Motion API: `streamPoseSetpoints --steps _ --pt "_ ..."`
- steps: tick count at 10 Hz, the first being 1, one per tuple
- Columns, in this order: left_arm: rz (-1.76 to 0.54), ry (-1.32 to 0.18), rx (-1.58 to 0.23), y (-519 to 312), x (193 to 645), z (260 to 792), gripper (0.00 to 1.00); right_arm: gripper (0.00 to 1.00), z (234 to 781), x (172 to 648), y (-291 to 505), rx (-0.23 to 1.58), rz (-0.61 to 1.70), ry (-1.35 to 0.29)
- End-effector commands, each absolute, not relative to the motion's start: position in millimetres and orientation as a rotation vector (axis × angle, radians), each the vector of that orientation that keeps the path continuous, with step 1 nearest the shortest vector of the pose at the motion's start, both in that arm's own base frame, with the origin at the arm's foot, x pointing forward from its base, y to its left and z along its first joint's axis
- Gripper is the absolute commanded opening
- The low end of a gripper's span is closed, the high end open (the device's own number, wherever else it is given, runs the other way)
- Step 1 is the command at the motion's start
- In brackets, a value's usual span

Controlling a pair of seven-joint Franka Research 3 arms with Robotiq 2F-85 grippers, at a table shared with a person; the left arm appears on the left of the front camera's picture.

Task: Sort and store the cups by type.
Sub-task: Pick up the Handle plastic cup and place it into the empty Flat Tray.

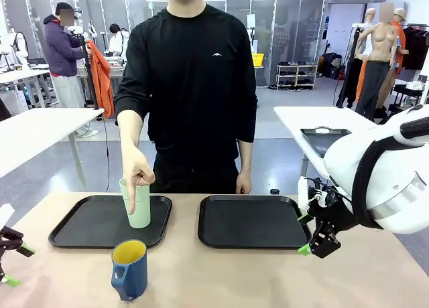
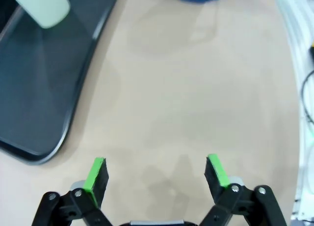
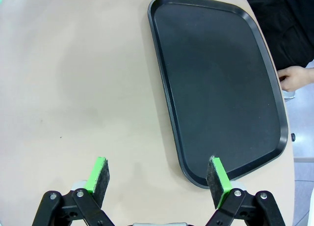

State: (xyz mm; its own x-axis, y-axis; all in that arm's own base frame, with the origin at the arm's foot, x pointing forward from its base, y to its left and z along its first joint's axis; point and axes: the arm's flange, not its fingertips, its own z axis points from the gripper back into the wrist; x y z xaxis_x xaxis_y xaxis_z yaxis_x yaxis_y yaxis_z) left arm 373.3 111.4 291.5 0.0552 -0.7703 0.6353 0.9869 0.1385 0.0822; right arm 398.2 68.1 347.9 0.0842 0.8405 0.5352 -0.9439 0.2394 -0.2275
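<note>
Green tumbler (image 1: pixel 139 204): upright on left tray (image 1: pixel 74 236), right part. Person's hand (image 1: pixel 137 176) in front of tumbler, forefinger pointing down. Blue mug (image 1: pixel 129 269): upright on table (image 1: pixel 221 274), just beside left tray's near edge. Second tray (image 1: pixel 251 221) right of left tray. Left pincer (image 2: pixel 157 172): wide, holding nothing, off left tray's near-left corner. Right pincer (image 3: pixel 159 176): wide, holding nothing, well right of left tray.

Beyond the tan tabletop (image 1: pixel 255 281), a glossy grey floor (image 1: pixel 281 157) runs back to glass partitions (image 1: pixel 295 20). A white table (image 1: pixel 37 130) stands at the left, another white table (image 1: pixel 295 117) at the right. A low shelf rack (image 1: pixel 297 75) and a yellow bin (image 1: pixel 258 59) sit by the glass.
</note>
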Motion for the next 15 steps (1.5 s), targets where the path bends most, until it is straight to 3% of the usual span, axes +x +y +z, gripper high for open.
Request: streamPoseSetpoints --steps 1,5,9,15 --pt "-1.431 -0.701 -0.564 131.1 379.2 277.4 1.0 1.0 347.0 398.8 67.1 0.197 1.352 -0.645" --pt "-1.377 -0.956 -0.883 138.9 376.7 269.3 1.0 1.0 347.0 398.8 67.1 0.197 1.352 -0.645" --pt "-1.394 -1.018 -1.146 123.0 374.8 272.1 1.0 1.0 347.0 398.8 67.1 0.197 1.352 -0.645" --pt "-1.375 -0.984 -1.154 105.9 373.6 288.7 1.0 1.0 347.0 398.8 67.1 0.197 1.352 -0.645"
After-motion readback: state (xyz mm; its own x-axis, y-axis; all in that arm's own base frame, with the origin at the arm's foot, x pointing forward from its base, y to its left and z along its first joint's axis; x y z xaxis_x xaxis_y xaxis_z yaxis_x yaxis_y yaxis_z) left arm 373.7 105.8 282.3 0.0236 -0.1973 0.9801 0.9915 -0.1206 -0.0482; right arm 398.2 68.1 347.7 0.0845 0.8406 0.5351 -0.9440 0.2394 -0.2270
